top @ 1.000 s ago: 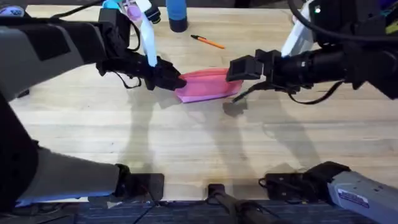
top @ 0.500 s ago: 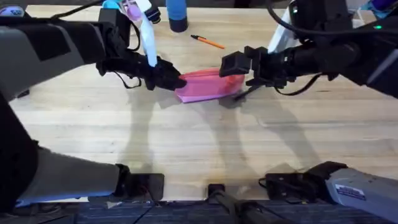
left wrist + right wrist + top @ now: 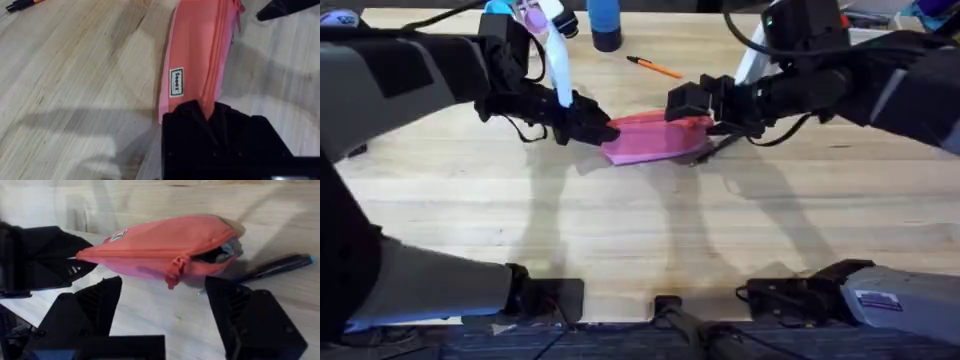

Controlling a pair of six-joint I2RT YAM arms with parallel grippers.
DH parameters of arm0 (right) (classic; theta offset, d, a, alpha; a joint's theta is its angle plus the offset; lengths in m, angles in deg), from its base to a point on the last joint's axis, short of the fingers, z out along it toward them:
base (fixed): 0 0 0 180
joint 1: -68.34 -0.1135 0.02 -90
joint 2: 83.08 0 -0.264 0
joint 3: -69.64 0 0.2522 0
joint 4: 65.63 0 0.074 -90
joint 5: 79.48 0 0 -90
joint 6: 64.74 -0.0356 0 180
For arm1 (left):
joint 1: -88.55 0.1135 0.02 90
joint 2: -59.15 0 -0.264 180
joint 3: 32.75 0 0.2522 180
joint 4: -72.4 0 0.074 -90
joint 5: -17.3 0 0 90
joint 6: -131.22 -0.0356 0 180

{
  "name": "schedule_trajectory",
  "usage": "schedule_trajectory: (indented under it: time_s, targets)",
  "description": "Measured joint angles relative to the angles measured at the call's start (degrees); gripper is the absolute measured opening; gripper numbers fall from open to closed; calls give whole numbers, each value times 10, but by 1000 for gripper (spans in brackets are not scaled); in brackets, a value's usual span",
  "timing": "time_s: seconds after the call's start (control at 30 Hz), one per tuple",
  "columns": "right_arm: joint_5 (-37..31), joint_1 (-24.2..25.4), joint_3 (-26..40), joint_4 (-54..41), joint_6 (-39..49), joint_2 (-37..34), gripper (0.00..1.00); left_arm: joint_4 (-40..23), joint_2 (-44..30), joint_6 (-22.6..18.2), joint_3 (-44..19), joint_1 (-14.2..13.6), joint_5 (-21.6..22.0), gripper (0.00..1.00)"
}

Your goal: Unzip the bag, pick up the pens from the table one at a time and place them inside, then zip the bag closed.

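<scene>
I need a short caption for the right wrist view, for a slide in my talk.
Open right gripper poised around the zipper pull of the partly unzipped pink bag, left gripper pinching its far end, black pen alongside.

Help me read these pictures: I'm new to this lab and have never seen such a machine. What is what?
These are two robot arms at a wooden table. One picture looks down from above; the other two come from small cameras on each arm's wrist.

On the table lies a pink bag, its zipper partly open at one end. The left tool is shut on one end of the bag. The right tool hangs open at the other end, its black fingers on either side of the zipper pull.

An orange pen lies farther back. A black pen lies beside the bag's open end.
</scene>
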Motion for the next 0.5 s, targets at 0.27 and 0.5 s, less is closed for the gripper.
schedule_trajectory:
  time_s: [0.27,0.5]
  targets:
    - [0,0,0,24,0,-22,957,0,0,0,0,0,0,42]
    - [-20,0,0,35,-4,-42,637,0,0,0,0,0,0,42]
